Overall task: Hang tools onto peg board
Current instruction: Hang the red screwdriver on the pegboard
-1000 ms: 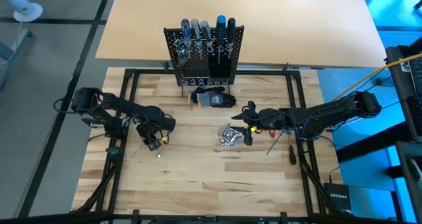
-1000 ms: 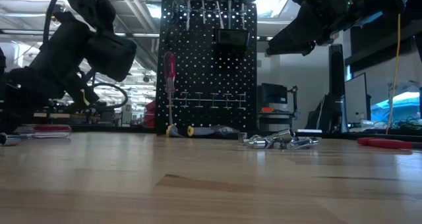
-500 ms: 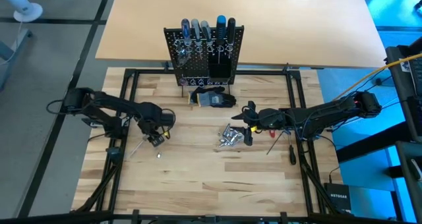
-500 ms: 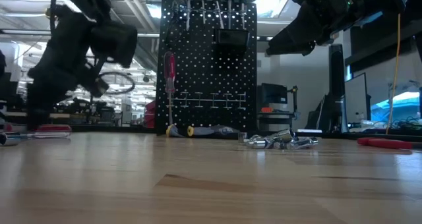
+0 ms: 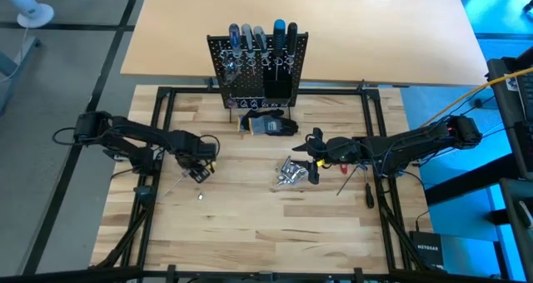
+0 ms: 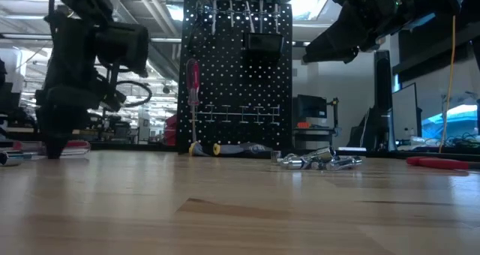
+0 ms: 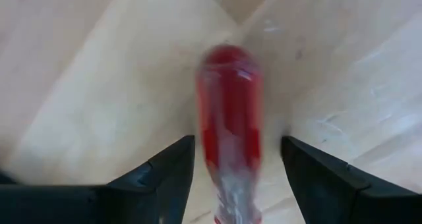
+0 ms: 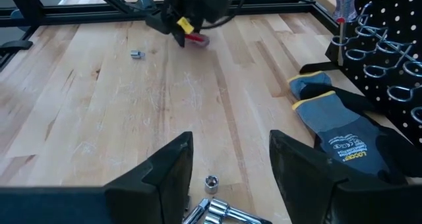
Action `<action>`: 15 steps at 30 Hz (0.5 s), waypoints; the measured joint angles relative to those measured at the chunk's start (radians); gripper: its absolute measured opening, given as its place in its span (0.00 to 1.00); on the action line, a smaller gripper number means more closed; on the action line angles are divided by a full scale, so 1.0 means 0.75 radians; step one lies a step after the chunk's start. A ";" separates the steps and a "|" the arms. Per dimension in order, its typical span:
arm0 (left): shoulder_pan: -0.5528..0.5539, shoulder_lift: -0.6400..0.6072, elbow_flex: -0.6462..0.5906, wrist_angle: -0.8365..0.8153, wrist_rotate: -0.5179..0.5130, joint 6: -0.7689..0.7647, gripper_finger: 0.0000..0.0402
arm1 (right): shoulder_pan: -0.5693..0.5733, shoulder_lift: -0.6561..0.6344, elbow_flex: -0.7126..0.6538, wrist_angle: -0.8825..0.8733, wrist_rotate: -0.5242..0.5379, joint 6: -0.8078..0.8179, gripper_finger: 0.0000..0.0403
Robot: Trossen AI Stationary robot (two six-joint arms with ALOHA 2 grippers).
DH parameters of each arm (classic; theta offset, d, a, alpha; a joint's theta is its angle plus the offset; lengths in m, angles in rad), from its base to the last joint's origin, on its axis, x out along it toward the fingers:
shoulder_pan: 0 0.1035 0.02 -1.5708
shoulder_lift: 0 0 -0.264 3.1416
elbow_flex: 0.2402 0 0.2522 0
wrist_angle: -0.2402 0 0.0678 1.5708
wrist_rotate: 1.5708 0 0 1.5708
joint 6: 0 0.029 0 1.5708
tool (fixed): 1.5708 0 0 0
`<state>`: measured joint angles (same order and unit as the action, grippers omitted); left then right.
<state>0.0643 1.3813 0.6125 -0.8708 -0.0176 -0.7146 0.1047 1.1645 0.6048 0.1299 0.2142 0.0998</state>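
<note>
A red-handled screwdriver (image 7: 229, 125) lies flat on the wooden table at the left; its thin shaft (image 5: 174, 186) sticks out toward the near left. My left gripper (image 5: 198, 171) points down over the handle. It is open, with one finger on each side and a gap to each (image 7: 234, 178). In the low view its fingertips are down at the handle (image 6: 71, 146). My right gripper (image 8: 231, 178) is open and empty, hovering beside a heap of silver sockets (image 5: 291, 172). The peg board (image 5: 258, 62) stands at the far side with several screwdrivers in its top holders.
A dark grey glove (image 5: 268, 123) lies in front of the peg board. One loose socket (image 5: 201, 196) lies near my left gripper. A red screwdriver (image 5: 343, 168) and a black one (image 5: 369, 191) lie at the right. Black frame rails (image 5: 158, 133) border the table.
My left gripper has moved sideways close over the table and tipped from slanting to pointing down, ending astride the red screwdriver's handle. The screwdriver has shifted slightly.
</note>
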 joint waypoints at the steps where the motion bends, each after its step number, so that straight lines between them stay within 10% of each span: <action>1: 0.001 -0.003 -0.018 0.025 0.010 0.008 0.55 | 0.000 0.000 0.000 0.000 -0.001 0.000 0.49; 15: -0.009 -0.015 -0.057 0.090 -0.020 0.033 0.38 | 0.000 0.000 0.000 0.001 -0.001 0.000 0.49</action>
<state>0.0577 1.3697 0.5694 -0.8034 -0.0329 -0.6901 0.1047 1.1645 0.6048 0.1307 0.2134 0.0996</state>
